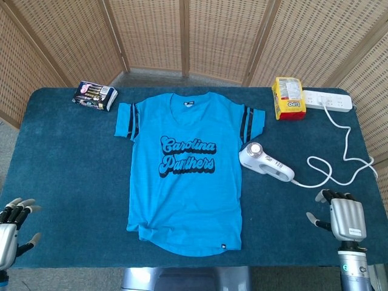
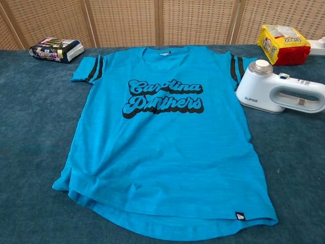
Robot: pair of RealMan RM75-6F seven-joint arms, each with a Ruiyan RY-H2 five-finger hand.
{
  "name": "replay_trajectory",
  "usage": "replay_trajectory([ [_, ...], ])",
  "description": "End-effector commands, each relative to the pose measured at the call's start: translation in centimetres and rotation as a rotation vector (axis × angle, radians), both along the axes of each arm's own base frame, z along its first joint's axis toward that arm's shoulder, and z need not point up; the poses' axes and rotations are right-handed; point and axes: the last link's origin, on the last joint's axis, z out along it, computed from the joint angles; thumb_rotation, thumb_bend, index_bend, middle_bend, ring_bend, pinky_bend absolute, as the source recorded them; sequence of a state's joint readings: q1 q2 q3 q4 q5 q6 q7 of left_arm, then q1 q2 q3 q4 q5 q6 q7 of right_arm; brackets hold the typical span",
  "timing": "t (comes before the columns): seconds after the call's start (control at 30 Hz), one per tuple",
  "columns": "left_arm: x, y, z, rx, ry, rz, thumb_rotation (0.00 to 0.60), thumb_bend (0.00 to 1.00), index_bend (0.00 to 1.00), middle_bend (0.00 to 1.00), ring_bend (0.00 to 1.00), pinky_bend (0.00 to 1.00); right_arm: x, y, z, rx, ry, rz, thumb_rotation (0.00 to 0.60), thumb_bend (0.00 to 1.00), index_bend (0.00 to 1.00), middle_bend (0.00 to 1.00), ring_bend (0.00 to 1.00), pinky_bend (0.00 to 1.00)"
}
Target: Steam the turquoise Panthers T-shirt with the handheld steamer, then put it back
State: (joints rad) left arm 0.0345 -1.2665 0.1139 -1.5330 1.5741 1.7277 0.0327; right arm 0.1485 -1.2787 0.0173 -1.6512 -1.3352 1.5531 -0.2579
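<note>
The turquoise Panthers T-shirt (image 1: pixel 185 170) (image 2: pixel 162 137) lies flat in the middle of the blue table, collar toward the far side. A white handheld steamer (image 1: pixel 265 162) (image 2: pixel 279 92) rests on its side just right of the shirt, its cord trailing right. My right hand (image 1: pixel 344 219) hovers open at the table's near right corner, well clear of the steamer. At the near left edge, my left hand (image 1: pixel 11 231) is open and holds nothing. Neither hand appears in the chest view.
A yellow snack bag (image 1: pixel 287 98) (image 2: pixel 283 43) and a white power strip (image 1: pixel 327 100) sit at the far right, with the white cord (image 1: pixel 339 163) looping across the right side. A dark wrapped packet (image 1: pixel 94 95) (image 2: pixel 56 49) lies at the far left. Wicker screens stand behind.
</note>
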Motion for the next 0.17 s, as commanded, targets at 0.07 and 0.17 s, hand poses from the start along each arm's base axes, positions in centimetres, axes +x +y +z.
replay_trajectory([
  [0.07,0.14,0.08,0.14,-0.017,0.024,0.020,0.600,0.18,0.32,0.26,0.15,0.30,-0.30,0.06,0.11,0.000,-0.003,-0.007,0.504,0.21,0.50,0.52,0.51,0.42],
  [0.17,0.19,0.22,0.08,-0.036,0.036,0.036,0.600,0.18,0.32,0.26,0.15,0.29,-0.44,0.08,0.06,0.001,-0.009,-0.014,0.504,0.21,0.50,0.52,0.51,0.42],
])
